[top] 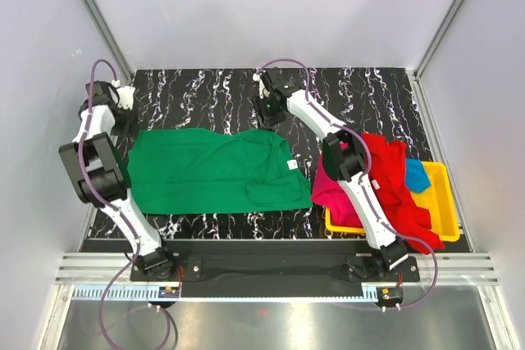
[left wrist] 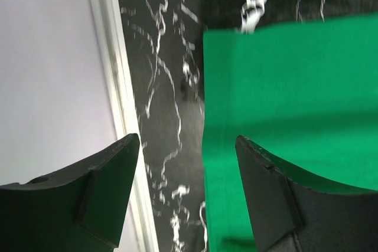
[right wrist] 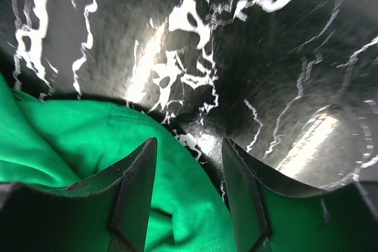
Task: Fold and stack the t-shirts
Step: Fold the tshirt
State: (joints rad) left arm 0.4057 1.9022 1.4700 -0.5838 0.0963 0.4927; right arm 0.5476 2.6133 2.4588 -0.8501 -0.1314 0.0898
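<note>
The green t-shirt (top: 209,171) lies spread on the black marbled table (top: 353,96), partly folded, with a white label near its right edge. My left gripper (top: 123,104) is open and empty above the shirt's far left corner (left wrist: 283,104). My right gripper (top: 269,114) is open and empty above the shirt's far right edge (right wrist: 88,140). The red t-shirt (top: 392,178), the magenta-pink t-shirt (top: 332,190) and the blue t-shirt (top: 417,175) lie heaped in the yellow tray (top: 443,202) at the right.
White enclosure walls and aluminium posts (top: 98,18) surround the table. A metal rail (left wrist: 115,87) runs along the table's left edge, close to my left gripper. The arm bases (top: 156,264) stand at the near edge.
</note>
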